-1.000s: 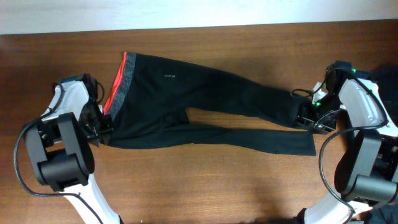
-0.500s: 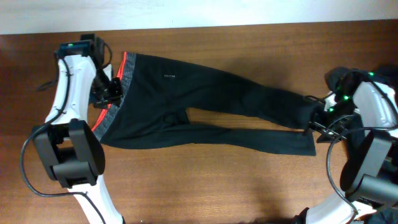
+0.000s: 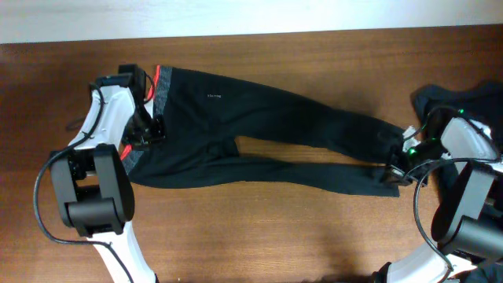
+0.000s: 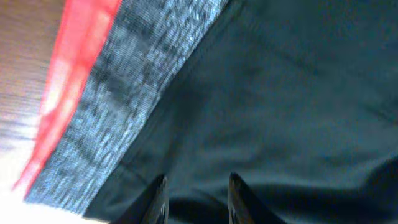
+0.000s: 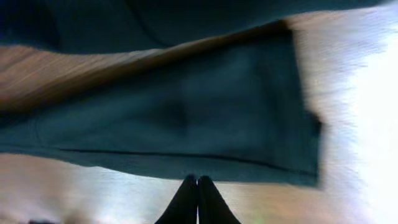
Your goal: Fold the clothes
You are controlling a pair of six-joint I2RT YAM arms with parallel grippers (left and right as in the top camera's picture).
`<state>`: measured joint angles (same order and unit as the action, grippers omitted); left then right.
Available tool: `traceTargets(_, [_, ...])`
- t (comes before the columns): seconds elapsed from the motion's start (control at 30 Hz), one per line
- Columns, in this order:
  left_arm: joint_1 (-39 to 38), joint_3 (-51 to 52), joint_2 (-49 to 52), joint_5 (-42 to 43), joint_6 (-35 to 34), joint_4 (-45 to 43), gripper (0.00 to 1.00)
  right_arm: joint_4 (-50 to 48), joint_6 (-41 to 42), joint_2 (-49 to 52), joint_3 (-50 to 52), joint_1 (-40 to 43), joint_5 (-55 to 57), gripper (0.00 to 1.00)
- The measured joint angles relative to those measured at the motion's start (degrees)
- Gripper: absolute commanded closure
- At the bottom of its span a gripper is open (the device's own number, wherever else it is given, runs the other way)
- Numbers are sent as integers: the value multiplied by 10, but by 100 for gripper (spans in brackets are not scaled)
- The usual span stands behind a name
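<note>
Right claw [image 5: 198, 191] at three o'clock has just snapped together by the cuff [image 5: 249, 124] of the trousers [image 3: 259, 118]; left claw [image 4: 197, 198], nine o'clock, has moved onto the waistband [image 4: 124, 93], jaws apart, so the fold looks ready to begin

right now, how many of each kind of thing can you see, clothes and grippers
black trousers: 1
dark heap of garments: 1
grippers: 2 (left gripper, right gripper)
total: 4
</note>
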<state>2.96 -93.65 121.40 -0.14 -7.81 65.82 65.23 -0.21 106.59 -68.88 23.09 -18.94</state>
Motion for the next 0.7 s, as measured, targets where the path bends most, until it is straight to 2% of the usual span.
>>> traceTargets(0.33, [0, 47, 0, 3, 0, -27, 69, -74, -29, 0, 21, -3, -59, 96])
traceTargets(0.47, [0, 52, 0, 12, 0, -24, 68, -127, -29, 0, 61, -15, -62, 96])
traceTargets(0.7, [0, 52, 0, 19, 0, -3, 69, -143, 31, -6, 93, -37, 3, 96])
